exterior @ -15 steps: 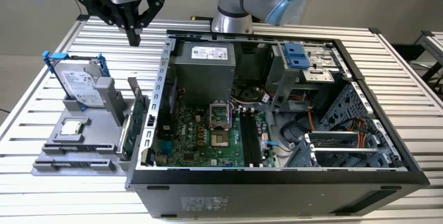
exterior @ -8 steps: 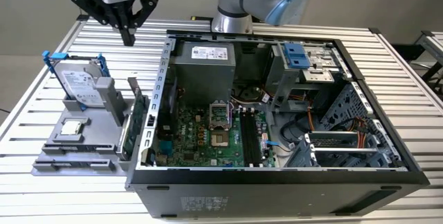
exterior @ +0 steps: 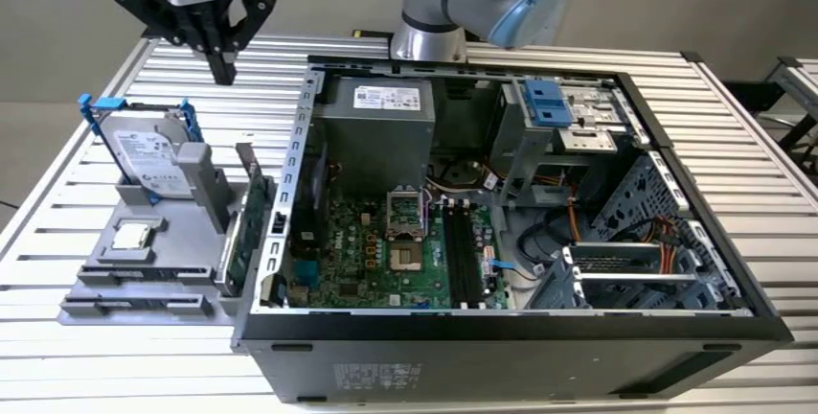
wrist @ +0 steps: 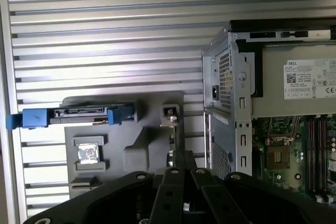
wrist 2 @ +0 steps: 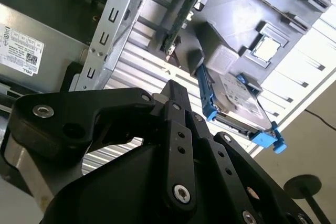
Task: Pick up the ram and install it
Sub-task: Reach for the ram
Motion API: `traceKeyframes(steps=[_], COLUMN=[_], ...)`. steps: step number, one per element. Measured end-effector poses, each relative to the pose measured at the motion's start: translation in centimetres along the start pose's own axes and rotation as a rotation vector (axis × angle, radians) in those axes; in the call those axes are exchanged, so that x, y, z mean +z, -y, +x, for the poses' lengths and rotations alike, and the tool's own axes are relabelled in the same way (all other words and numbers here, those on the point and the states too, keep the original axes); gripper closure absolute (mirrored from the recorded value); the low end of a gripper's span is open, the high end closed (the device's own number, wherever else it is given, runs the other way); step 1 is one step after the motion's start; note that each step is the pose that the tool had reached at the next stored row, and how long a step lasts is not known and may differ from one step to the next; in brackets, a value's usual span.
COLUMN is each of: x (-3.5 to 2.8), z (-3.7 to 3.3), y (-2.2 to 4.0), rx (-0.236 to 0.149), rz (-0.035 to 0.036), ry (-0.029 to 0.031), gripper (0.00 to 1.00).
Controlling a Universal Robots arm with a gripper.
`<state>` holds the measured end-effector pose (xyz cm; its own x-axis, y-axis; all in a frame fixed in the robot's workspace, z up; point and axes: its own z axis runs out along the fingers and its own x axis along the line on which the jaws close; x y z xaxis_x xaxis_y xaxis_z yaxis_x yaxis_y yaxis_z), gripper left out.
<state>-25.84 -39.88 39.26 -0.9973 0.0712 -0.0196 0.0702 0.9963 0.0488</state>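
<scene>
I see the gripper (exterior: 224,71) hanging above the back of the gray holder (exterior: 134,304), its fingers pressed together and holding nothing. The ram (exterior: 260,198) stands on its long edge in this holder, at the front, away from the hard drive (exterior: 144,160). I judge the ram to be light and stiff, but fragile: a thin board with small chips and fine contacts. The best hold, I think, is on the two flat faces near the middle of the upper edge, with gentle pressure and no twisting.
</scene>
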Motion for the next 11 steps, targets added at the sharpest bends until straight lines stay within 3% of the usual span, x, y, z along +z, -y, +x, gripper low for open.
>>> traceKeyframes(steps=[11], x=[-0.04], z=[1.80], y=[0.13], rx=[0.000], rz=[0.0001], ry=[0.0000], gripper=[1.00])
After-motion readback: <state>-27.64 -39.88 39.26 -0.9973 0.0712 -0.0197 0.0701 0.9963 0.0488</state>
